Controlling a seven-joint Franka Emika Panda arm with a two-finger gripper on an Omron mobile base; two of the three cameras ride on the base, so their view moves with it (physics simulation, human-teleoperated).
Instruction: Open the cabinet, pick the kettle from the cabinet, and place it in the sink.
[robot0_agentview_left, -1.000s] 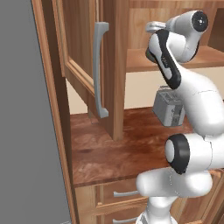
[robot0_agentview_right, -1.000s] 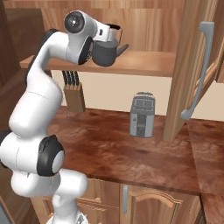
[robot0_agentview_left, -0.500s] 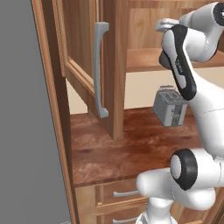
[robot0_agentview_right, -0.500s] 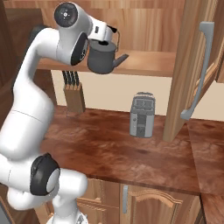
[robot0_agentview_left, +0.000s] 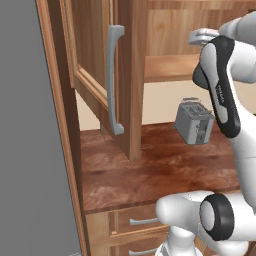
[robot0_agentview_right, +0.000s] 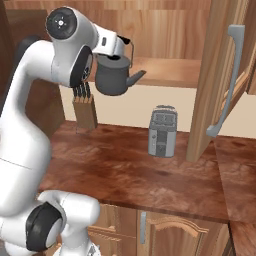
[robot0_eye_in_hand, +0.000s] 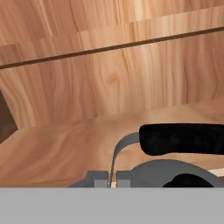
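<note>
1. Right base view: hand (robot0_agentview_right: 120, 44) clenched on the thin grey strap at the end of the black arched handle of the kettle (robot0_agentview_right: 114, 75), which hangs clear of the shelf (robot0_agentview_right: 170, 75), spout pointing right.
2. Cabinet (robot0_agentview_right: 212, 80): right door swung open, grey bar handle showing.
3. Table (robot0_agentview_right: 125, 170), below: knife block (robot0_agentview_right: 85, 112) at left, silver toaster (robot0_agentview_right: 163, 131) right of it.

We look along the hand at the kettle (robot0_eye_in_hand: 175, 173): its black arched handle (robot0_eye_in_hand: 181, 139) lies across the lower right, joined by a thin grey strap to the rounded grey body below it. Behind it the cabinet (robot0_eye_in_hand: 109, 74) shows a pale wooden shelf and a grained back panel crossed by one dark seam.
</note>
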